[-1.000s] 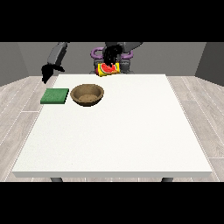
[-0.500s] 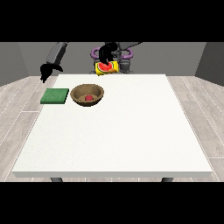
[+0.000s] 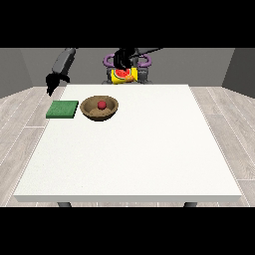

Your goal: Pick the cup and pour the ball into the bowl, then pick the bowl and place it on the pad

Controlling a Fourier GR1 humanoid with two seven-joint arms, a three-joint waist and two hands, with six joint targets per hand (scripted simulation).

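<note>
A brown bowl (image 3: 99,113) stands on the white table (image 3: 134,154) at the far left, with a red ball (image 3: 101,104) lying inside it. A green pad (image 3: 63,109) lies flat just left of the bowl, apart from it. Behind the table's far edge, the hand at the view's right (image 3: 121,60) is shut on a tilted yellow cup (image 3: 122,76) with a red patch, held above and behind the bowl. The hand at the view's left (image 3: 51,82) hangs beyond the pad's far corner, fingers pointing down, holding nothing.
The robot's body with purple rings (image 3: 144,62) stands behind the table's far edge. Grey plank floor surrounds the table on all sides.
The bowl was empty one second ago and now holds the red ball. The cup stays tilted in the same hand. The hand at the view's left has drifted slightly leftward.
</note>
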